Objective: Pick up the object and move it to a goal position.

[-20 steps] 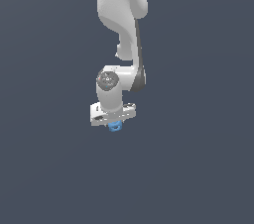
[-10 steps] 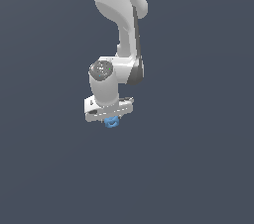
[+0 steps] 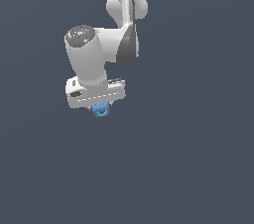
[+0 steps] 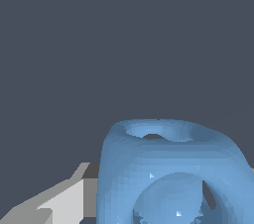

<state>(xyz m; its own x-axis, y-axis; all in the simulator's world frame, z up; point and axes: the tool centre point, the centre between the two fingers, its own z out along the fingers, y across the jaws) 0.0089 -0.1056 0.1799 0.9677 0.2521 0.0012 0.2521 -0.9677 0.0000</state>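
Plain dark grey all around, no floor edge seen. White claw (image 3: 100, 105) pinching the blue object (image 3: 101, 110); fingers mostly hidden.

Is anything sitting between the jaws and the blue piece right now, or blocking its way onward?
Nothing visible does. The blue piece already sits in the gripper, with no other item around it in the exterior view. The wrist view shows only the piece and part of a gripper finger against plain background. No goal marker is visible, so the onward path cannot be judged.

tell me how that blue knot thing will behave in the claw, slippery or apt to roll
The blue knot looks rigid, so it probably won't flex. Its rounded, lumpy faces and holes give the claw little flat contact, so it could twist. Set down, it may roll.
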